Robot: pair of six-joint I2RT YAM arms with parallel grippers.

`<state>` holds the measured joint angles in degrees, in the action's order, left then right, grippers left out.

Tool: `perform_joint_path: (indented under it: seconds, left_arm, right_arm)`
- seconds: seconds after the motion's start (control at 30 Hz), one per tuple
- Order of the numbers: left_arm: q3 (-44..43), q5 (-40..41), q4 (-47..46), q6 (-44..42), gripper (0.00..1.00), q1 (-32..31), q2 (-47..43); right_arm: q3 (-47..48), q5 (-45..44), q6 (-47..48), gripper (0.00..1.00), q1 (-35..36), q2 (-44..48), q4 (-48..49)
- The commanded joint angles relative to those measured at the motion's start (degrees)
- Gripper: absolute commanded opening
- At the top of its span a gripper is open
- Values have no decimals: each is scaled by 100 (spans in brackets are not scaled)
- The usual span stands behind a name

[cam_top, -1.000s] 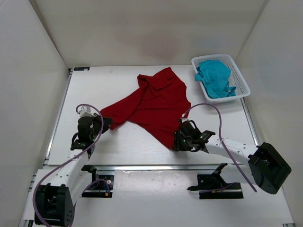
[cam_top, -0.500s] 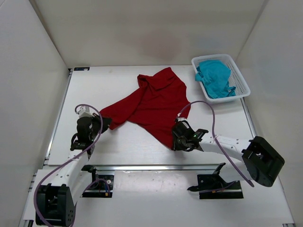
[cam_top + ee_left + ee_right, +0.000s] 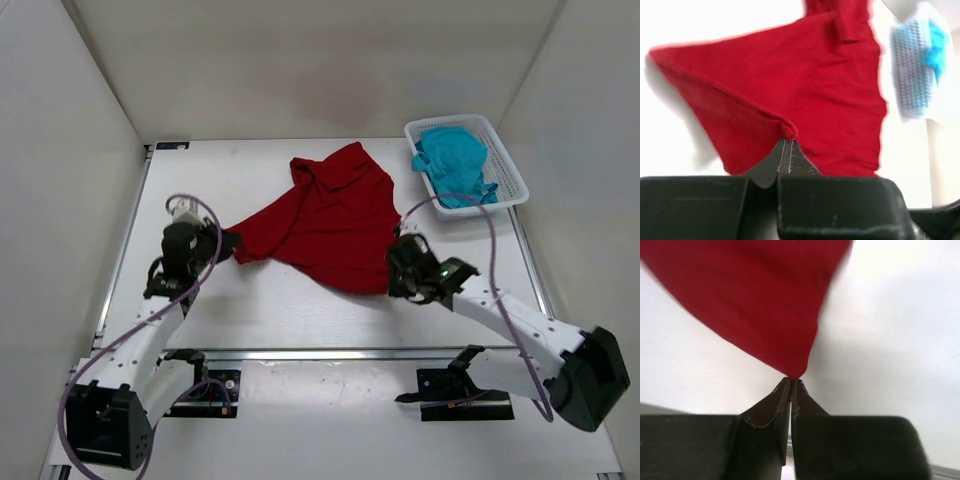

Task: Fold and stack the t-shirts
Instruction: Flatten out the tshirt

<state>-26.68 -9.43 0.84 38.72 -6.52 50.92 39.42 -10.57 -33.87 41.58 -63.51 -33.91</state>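
Observation:
The dark red t-shirt [image 3: 330, 220] lies spread across the middle of the table, also filling the left wrist view [image 3: 805, 85] and hanging in the right wrist view [image 3: 760, 300]. My left gripper [image 3: 228, 243] [image 3: 786, 142] is shut on a fold at the shirt's left corner. My right gripper [image 3: 392, 280] [image 3: 791, 382] is shut on the shirt's near right corner, holding it by a pinch of cloth. The teal t-shirt [image 3: 455, 165] lies crumpled in the white basket [image 3: 512, 185] at the back right.
White walls enclose the table on three sides. The basket [image 3: 912, 75] stands near the right wall. A metal rail [image 3: 320, 353] runs along the near edge between the arm bases.
My right gripper closed on the red shirt's near corner and pulled it right and back. My left gripper drew its corner slightly away, so the shirt is stretched wider.

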Motion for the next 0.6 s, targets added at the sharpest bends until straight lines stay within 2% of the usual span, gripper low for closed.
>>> perform_joint_path:
  seconds: [0.0, 0.03, 0.1, 0.23, 0.27, 0.3, 0.37, 0.4, 0.47, 0.5, 0.53, 0.57]
  left_arm:
    - [-1671, -172, 739, -785, 0, -323, 338]
    - [-2370, -286, 1073, -796, 0, -297, 592]
    - [-3663, -943, 1399, -831, 0, 175, 911]
    - [-5133, -2193, 1524, -173, 0, 1573, 1166]
    - [-5372, -2168, 1785, -137, 0, 1654, 1236]
    - [-5740, -2168, 1866, -137, 0, 1715, 1263]
    - [-5901, -2395, 1667, 248, 0, 1996, 1141]
    - [-5945, -2553, 1543, 372, 0, 2110, 1157]
    - [-6139, -2792, 1533, 636, 0, 2304, 1271]
    - [-6191, -2827, 1498, 663, 0, 2322, 1263]
    - [-6227, -2810, 1507, 689, 0, 2392, 1263]
    - [-6244, -2671, 1611, 620, 0, 2419, 1228]
  right_arm:
    - [1756, -332, 914, 0, -587, 673, -614]
    - [2101, -341, 1178, 0, -660, 716, -739]
    - [3626, -725, 1530, 0, -809, 463, -1264]
    - [6272, -1605, 2268, 0, -652, -117, -1819]
    - [7037, -1641, 2436, 0, -634, -388, -1873]
    - [7419, -1685, 2516, 0, -616, -660, -2021]
    - [8717, -1965, 2805, 0, -92, -1084, -2198]
    - [8880, -2567, 3033, 0, 163, -1224, -2068]
    - [8952, -4076, 3759, 0, 1643, -1217, -1141]
    - [8839, -4563, 4147, 0, 2112, -1139, -683]
    - [8289, -5621, 5430, 0, 3100, -955, 949]
    - [7222, -6093, 7540, 0, 3545, -814, 3880]
